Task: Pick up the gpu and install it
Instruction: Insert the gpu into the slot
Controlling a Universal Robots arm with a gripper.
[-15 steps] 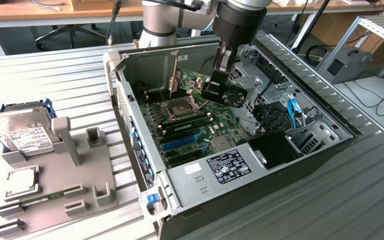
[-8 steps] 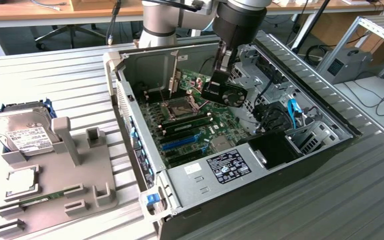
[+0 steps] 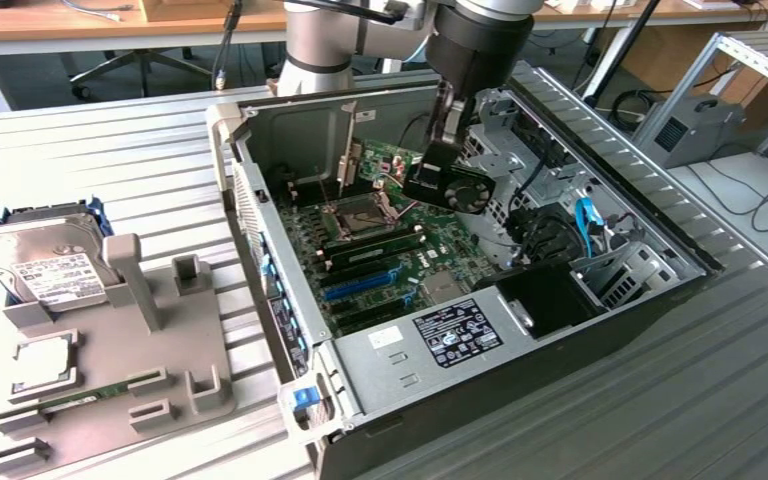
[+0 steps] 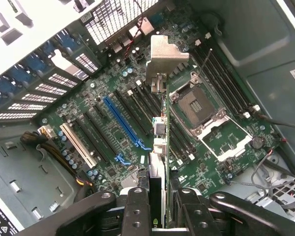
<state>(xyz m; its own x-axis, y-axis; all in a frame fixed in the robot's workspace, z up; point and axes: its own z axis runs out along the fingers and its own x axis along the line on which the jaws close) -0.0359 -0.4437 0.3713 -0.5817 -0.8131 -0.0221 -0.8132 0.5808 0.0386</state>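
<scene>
We have the gpu (image 4: 160,130) picked up. The gripper (image 4: 160,209) fingers are partly closed on its edge and hold it edge-down above the motherboard (image 4: 226,132) inside the open case (image 3: 277,130). It is not yet seated in a slot, so installation remains.
</scene>
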